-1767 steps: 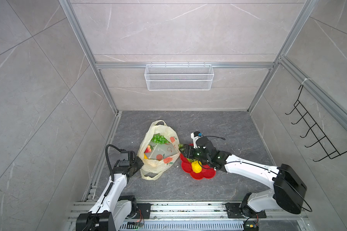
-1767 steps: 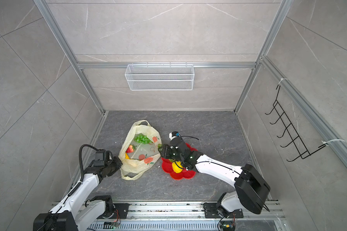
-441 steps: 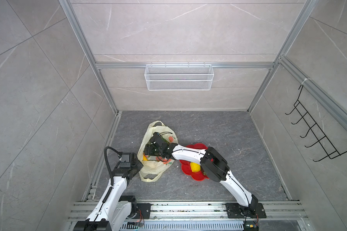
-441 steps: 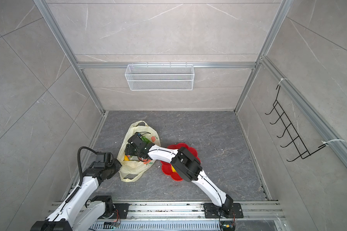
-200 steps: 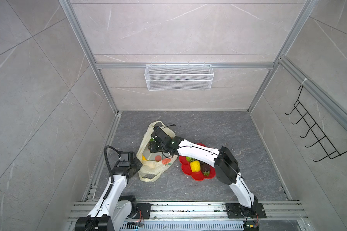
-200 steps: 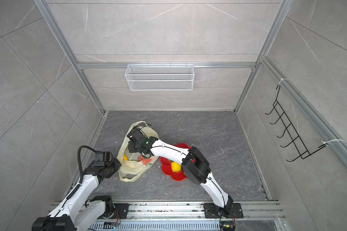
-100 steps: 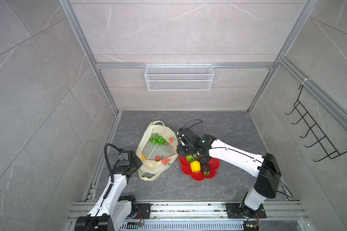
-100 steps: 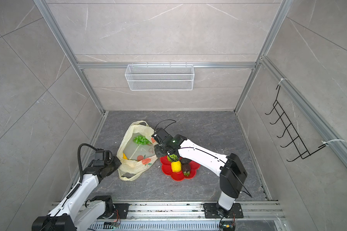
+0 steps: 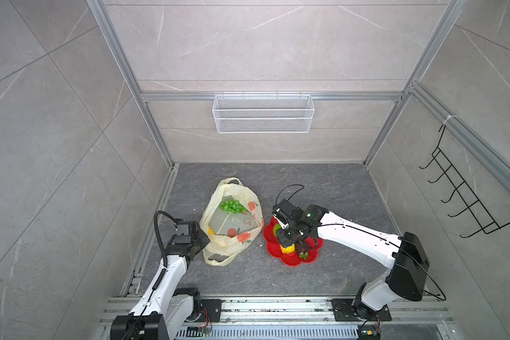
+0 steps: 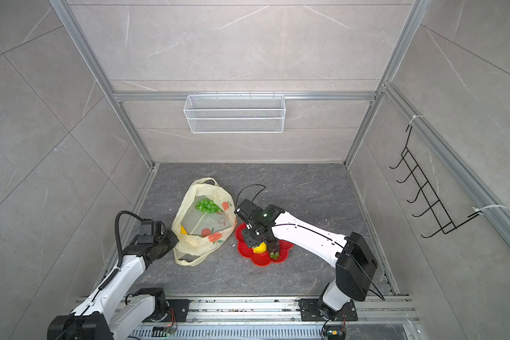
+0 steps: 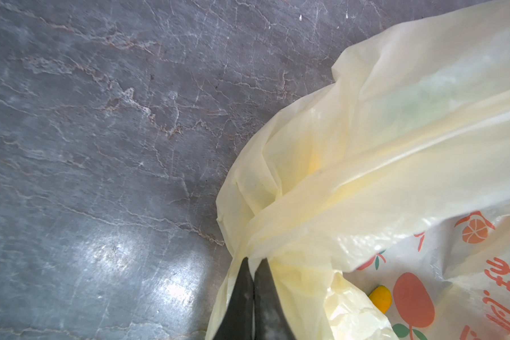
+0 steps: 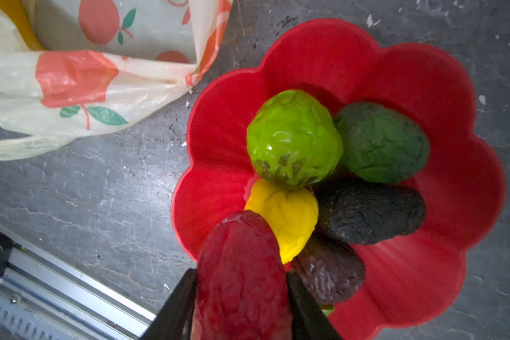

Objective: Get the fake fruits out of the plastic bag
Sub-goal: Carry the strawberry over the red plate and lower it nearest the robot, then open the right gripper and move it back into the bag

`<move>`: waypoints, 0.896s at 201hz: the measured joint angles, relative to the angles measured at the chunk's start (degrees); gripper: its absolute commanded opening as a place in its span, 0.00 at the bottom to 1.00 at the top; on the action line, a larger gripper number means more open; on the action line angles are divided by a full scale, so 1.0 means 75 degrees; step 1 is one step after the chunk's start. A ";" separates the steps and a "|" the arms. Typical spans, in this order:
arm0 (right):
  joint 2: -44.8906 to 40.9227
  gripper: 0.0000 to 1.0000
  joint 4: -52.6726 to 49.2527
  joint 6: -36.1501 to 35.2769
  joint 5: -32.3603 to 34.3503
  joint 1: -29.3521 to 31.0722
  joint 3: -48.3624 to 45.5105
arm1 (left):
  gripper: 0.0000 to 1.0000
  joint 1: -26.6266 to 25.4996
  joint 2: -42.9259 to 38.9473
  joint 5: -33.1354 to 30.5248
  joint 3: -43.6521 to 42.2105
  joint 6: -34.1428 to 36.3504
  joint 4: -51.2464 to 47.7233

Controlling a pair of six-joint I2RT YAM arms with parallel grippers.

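Grey floor (image 9: 330, 191); red plate (image 9: 292, 259) beside plastic bag (image 9: 222, 248); wire basket (image 9: 262, 125) behind.

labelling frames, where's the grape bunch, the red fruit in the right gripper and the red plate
grape bunch (image 9: 232, 206): in a top view, cluster's middle
red fruit (image 12: 242, 273): right wrist view, middle of its skin
red plate (image 12: 424, 88): right wrist view, bare inner wall
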 measured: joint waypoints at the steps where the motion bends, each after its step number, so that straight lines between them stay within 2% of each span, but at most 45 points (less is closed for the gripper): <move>1: 0.0009 0.36 -0.0003 -0.0003 0.0000 0.0006 0.0000 | 0.00 0.0000 0.0003 0.0000 0.0000 0.0003 0.0000; 100: 0.1384 0.36 -0.0044 -0.0254 -0.0055 0.0268 0.0551 | 0.00 0.0000 0.0015 0.0003 0.0000 0.0009 0.0020; 135: 0.1629 0.40 -0.0076 -0.0309 0.0038 0.0297 0.0676 | 0.00 0.0000 0.0015 0.0003 0.0000 0.0009 0.0020; 180: 0.1818 0.51 -0.0160 -0.0312 0.0154 0.0312 0.0816 | 0.00 0.0000 0.0015 0.0003 0.0000 0.0009 0.0017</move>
